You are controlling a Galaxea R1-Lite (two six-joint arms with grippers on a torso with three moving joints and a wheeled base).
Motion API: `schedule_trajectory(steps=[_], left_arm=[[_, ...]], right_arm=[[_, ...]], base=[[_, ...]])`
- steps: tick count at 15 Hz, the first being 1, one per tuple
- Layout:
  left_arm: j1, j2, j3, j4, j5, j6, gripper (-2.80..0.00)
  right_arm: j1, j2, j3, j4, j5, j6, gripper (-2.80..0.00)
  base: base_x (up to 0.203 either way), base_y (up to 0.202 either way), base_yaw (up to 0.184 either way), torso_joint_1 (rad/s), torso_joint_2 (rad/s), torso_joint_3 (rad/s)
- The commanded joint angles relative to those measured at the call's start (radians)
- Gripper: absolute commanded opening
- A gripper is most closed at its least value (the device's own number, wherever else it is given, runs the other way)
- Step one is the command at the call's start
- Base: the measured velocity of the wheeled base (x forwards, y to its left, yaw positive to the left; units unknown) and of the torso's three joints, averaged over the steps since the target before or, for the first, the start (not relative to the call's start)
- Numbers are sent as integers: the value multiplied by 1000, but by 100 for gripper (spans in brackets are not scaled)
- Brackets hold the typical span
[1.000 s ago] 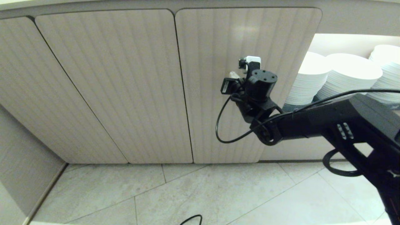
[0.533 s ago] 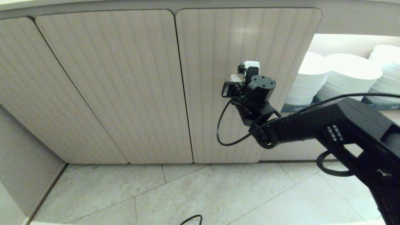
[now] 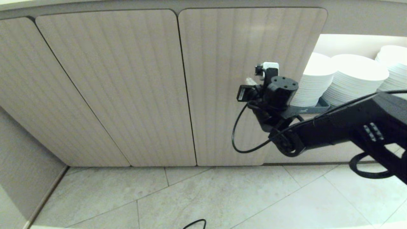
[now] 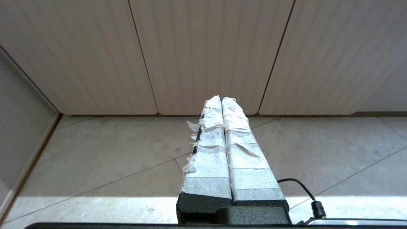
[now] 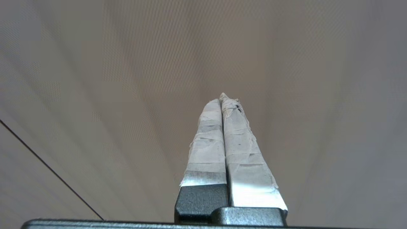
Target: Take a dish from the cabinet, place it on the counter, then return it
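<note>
The cabinet (image 3: 127,79) fills the head view with pale ribbed doors; its right end stands open onto a lit shelf. My right gripper (image 3: 250,81) is shut and empty, its taped tips close to the ribbed door (image 3: 248,38) just left of the opening. In the right wrist view the gripper (image 5: 224,97) points at that door (image 5: 127,79). My left gripper (image 4: 221,99) is shut and empty, parked low and pointing at the cabinet doors (image 4: 206,47). The dishes show in the open compartment. The counter's top is out of view.
Stacks of wide white plates (image 3: 356,76) stand in the open compartment on a grey tray (image 3: 321,103). Pale floor tiles (image 3: 206,194) run under the cabinet, with a black cable loop (image 3: 194,223) at the near edge. A wall panel (image 3: 19,165) closes the left side.
My right arm has swung to the right along the door, bringing the shut gripper closer to the open compartment. The left gripper and the cabinet doors have not moved.
</note>
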Motion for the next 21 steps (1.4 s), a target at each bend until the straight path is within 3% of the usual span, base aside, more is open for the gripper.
schedule_trajectory(steps=[1,9,16,21], left_arm=[[1,0,-1,0,0,-1,-280],[0,0,0,0,0,-1,-280],[0,0,-1,-1,0,-1,-280],[0,0,1,0,0,-1,-280]], right_arm=[[-2,-101,58,-6,-2,1,-280],[-38,-462,436,-2,3,7,-280],[-13,-506,477,-24,4,0,-280],[-15,-732,658,-6,7,10,-280]], base=[[0,0,0,0,0,0],[0,0,0,0,0,0],[0,0,0,0,0,0],[0,0,0,0,0,0]])
